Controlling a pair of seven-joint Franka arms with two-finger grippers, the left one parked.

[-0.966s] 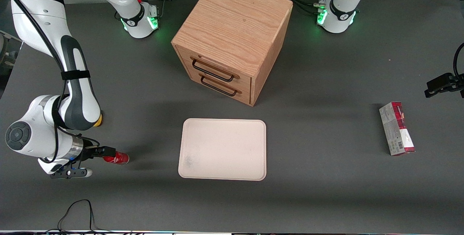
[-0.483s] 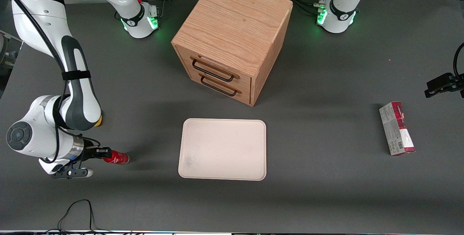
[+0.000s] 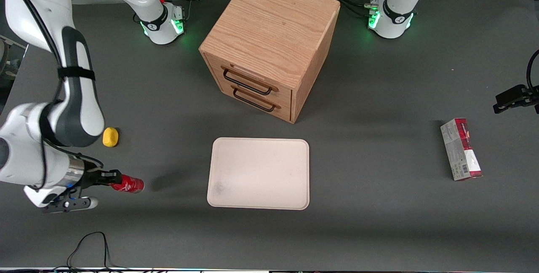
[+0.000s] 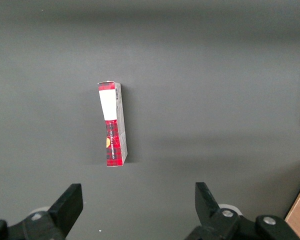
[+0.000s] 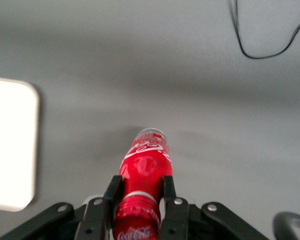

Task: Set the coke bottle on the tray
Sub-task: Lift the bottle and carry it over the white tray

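The coke bottle [image 3: 129, 184] is small, glossy red with white lettering and is held upright, its base pointing down at the table. My right gripper [image 3: 110, 179] is shut on its neck end, at the working arm's end of the table, lifted off the surface. In the right wrist view the two black fingers [image 5: 113, 192] clamp the bottle [image 5: 146, 167] just below its cap. The cream-white tray [image 3: 259, 173] lies flat near the table's middle, some way from the bottle; its corner shows in the right wrist view [image 5: 12, 145].
A yellow lemon-like lump [image 3: 110, 137] lies on the table beside my forearm. The wooden drawer box [image 3: 269, 45] stands farther from the front camera than the tray. A red-and-grey carton [image 3: 461, 149] lies toward the parked arm's end. A black cable [image 3: 90, 245] loops near the table's front edge.
My gripper has lifted the bottle off the table and shifted slightly away from the tray. The arm has moved off the yellow lump, which now shows fully.
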